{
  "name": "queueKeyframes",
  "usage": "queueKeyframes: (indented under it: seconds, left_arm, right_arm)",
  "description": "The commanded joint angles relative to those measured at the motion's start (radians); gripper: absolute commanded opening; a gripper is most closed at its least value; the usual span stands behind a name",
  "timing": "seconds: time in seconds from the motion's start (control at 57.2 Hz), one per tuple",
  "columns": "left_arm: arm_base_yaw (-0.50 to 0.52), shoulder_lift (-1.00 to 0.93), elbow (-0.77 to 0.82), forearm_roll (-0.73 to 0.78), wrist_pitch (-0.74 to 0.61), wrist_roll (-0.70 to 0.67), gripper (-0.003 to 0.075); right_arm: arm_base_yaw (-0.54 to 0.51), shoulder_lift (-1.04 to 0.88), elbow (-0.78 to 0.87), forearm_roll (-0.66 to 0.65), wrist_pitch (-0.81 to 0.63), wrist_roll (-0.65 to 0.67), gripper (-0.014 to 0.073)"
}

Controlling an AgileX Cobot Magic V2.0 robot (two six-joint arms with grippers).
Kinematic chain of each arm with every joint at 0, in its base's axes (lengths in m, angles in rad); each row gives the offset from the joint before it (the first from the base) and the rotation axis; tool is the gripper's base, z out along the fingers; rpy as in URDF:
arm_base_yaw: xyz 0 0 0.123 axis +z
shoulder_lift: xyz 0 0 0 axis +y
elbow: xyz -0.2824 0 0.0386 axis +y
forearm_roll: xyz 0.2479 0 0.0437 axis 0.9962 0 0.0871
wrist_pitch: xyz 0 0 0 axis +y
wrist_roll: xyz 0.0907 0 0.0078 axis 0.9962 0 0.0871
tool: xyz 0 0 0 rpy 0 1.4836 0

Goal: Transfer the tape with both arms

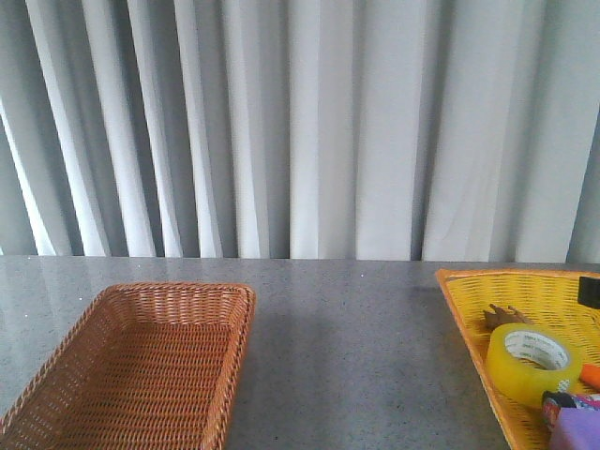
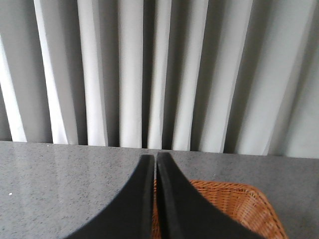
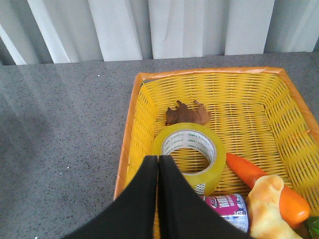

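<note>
Right hand [image 3: 158,159] closed, hiding tape [image 3: 190,155] edge | can [image 3: 227,209] label cut off

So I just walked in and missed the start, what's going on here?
Nothing is being handled yet. The tape lies in the yellow basket on the robot's right, beside a carrot, a can and a brown leaf-shaped piece. The right gripper is above it, jaws shut and empty. The left gripper, also shut, is held up short of the brown basket.
</note>
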Motion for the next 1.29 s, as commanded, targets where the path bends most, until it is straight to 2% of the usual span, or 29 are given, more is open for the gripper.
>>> queueKeyframes:
  seconds: [0.0, 0.192, 0.332, 0.437, 0.612, 0.664, 0.734, 0.787, 0.926, 1.049, 1.154, 1.276]
  left_arm:
    - [-0.007, -0.013, -0.034, 0.001, -0.116, -0.071, -0.0006]
    - [-0.007, -0.01, -0.034, 0.008, -0.09, -0.075, 0.0013]
    - [-0.007, -0.008, -0.034, 0.062, -0.058, -0.067, 0.0108]
    - [-0.007, -0.009, -0.034, 0.089, -0.039, -0.067, 0.0249]
    - [-0.007, -0.003, -0.034, 0.087, -0.021, -0.067, 0.0591]
    - [-0.007, -0.004, -0.034, 0.087, -0.019, -0.067, 0.066]
    - [-0.007, -0.004, -0.034, 0.087, -0.028, -0.071, 0.0733]
    - [-0.007, -0.004, -0.034, 0.086, -0.033, -0.077, 0.0732]
    - [-0.007, -0.004, -0.034, 0.079, -0.03, -0.077, 0.0708]
    - [-0.007, 0.001, -0.034, 0.079, 0.013, -0.077, 0.0668]
    - [-0.007, 0.004, -0.034, 0.079, 0.042, -0.076, 0.0631]
    - [-0.007, 0.004, -0.034, 0.079, 0.045, -0.076, 0.0594]
  right_arm:
    - [0.0, -0.015, -0.035, 0.002, -0.083, 0.002, -0.0007]
    - [0.0, -0.012, -0.035, -0.011, -0.044, 0.001, 0.001]
    - [0.0, -0.007, -0.035, -0.052, -0.023, -0.018, 0.0091]
    - [0.0, -0.003, -0.036, -0.06, -0.025, -0.027, 0.021]
    - [0.0, 0.009, -0.036, -0.061, -0.021, -0.03, 0.0541]
    - [0.0, 0.015, -0.036, -0.061, -0.032, -0.03, 0.0617]
    - [0.0, 0.015, -0.036, -0.056, -0.063, -0.028, 0.0677]
    - [0.0, 0.015, -0.036, -0.043, -0.098, -0.028, 0.0694]
    - [0.0, 0.016, -0.036, 0.004, -0.108, -0.035, 0.0677]
    - [-0.002, 0.072, -0.061, -0.075, -0.112, -0.02, 0.0643]
    - [-0.002, 0.178, -0.187, -0.115, -0.031, 0.041, 0.0612]
    - [-0.012, 0.343, -0.395, -0.125, 0.142, 0.024, 0.058]
